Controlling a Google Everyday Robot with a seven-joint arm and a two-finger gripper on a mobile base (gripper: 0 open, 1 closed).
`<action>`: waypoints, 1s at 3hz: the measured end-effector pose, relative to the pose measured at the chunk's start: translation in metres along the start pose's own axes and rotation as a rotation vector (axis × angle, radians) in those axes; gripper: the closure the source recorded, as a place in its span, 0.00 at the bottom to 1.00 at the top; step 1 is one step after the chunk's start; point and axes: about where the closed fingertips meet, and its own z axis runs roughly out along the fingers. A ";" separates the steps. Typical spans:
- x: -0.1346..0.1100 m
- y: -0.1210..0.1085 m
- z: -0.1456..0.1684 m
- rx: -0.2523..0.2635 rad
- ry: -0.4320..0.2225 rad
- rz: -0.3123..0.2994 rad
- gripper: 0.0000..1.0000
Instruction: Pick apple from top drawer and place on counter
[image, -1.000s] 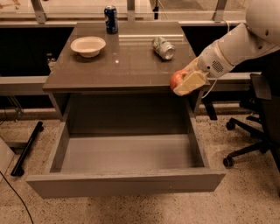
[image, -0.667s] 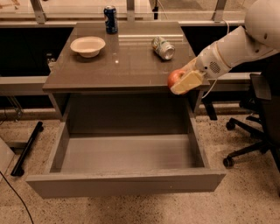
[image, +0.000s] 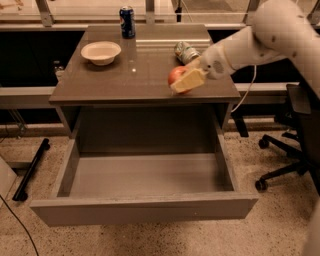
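The red apple (image: 176, 76) is held in my gripper (image: 184, 78), whose pale fingers (image: 189, 80) are shut on it. It hangs just above the right front part of the dark glossy counter (image: 110, 80). My white arm reaches in from the upper right. The top drawer (image: 142, 175) is pulled wide open below the counter and its grey inside holds nothing that I can see.
A white bowl (image: 101, 52) sits at the counter's back left. A blue can (image: 127, 22) stands at the back edge. A crushed silver-green can (image: 186, 51) lies just behind the gripper. An office chair base (image: 280, 165) stands on the speckled floor to the right.
My gripper has carried the apple left and away from the counter's right front corner, further over the countertop, closer to the crushed can.
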 end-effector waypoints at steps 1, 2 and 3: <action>-0.028 -0.010 0.028 -0.021 -0.044 -0.001 1.00; -0.050 -0.020 0.056 -0.044 -0.059 -0.004 0.82; -0.062 -0.033 0.080 -0.053 -0.057 0.010 0.59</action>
